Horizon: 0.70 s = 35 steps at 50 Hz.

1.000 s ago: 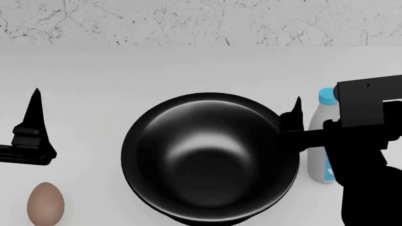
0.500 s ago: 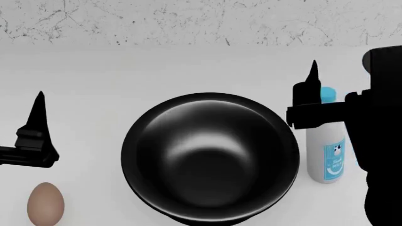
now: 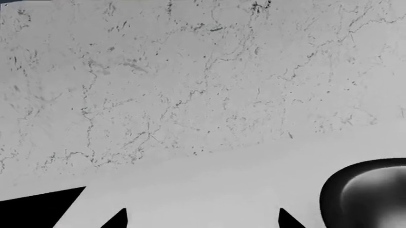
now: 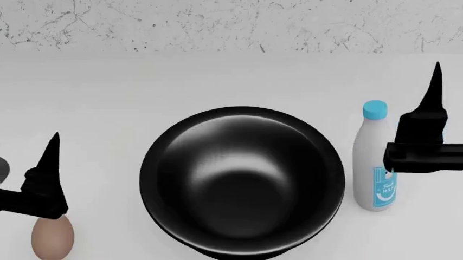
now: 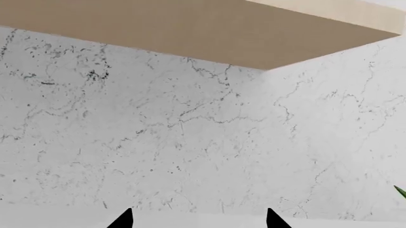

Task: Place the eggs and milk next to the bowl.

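marble wall (image 5: 190,128), beige shelf (image 5: 209,28), gripper (image 5: 198,219) tips apart

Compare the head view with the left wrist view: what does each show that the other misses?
Only the head view shows the milk bottle standing upright right of the bowl, the tan egg at lower left, and the right gripper beside the bottle. Only the left wrist view shows both fingertips of the left gripper, spread apart and empty. Both show the black bowl and the marble wall.

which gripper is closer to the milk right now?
Right. The right gripper sits just beside the milk, on the side away from the bowl. The left gripper is across the bowl, by the egg.
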Tool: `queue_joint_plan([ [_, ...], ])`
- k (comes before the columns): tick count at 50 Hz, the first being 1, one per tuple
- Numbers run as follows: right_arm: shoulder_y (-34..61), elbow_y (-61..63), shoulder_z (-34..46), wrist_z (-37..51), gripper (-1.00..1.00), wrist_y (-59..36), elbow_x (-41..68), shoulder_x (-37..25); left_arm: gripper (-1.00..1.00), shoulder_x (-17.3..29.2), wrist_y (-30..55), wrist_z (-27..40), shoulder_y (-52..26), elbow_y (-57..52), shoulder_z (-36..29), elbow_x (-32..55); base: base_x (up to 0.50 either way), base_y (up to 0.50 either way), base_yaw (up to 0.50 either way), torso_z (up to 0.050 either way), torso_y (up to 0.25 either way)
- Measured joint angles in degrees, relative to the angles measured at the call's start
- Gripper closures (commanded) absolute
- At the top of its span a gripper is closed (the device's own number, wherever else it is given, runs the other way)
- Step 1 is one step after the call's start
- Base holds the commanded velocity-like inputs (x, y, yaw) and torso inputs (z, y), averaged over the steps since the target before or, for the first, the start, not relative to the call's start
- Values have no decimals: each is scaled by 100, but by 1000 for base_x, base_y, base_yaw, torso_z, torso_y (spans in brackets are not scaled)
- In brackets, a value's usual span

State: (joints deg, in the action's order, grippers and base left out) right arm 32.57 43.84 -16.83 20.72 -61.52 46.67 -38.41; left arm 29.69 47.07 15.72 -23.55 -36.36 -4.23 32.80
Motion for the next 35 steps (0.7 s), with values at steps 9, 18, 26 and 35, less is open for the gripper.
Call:
queue_joint_plan([
  [9, -235, 292, -321, 94, -100, -68, 169, -19, -100, 116, 1082, 256, 37, -634, 385, 852, 0, 0, 0, 0, 0],
  [18, -339, 383, -389, 135, -100, -61, 206, -26, -100, 120, 1846, 480, 163, -1091, 980, 1867, 0, 0, 0, 0, 0],
  [26, -385, 405, -377, 152, -100, -38, 206, -34, -100, 136, 2253, 631, 341, -1359, 1441, 2671, 0, 0, 0, 0, 0],
  [35, -408, 434, -378, 171, -100, -38, 248, -48, -100, 180, 2522, 892, 599, -1610, 1896, 3487, 0, 0, 0, 0, 0],
])
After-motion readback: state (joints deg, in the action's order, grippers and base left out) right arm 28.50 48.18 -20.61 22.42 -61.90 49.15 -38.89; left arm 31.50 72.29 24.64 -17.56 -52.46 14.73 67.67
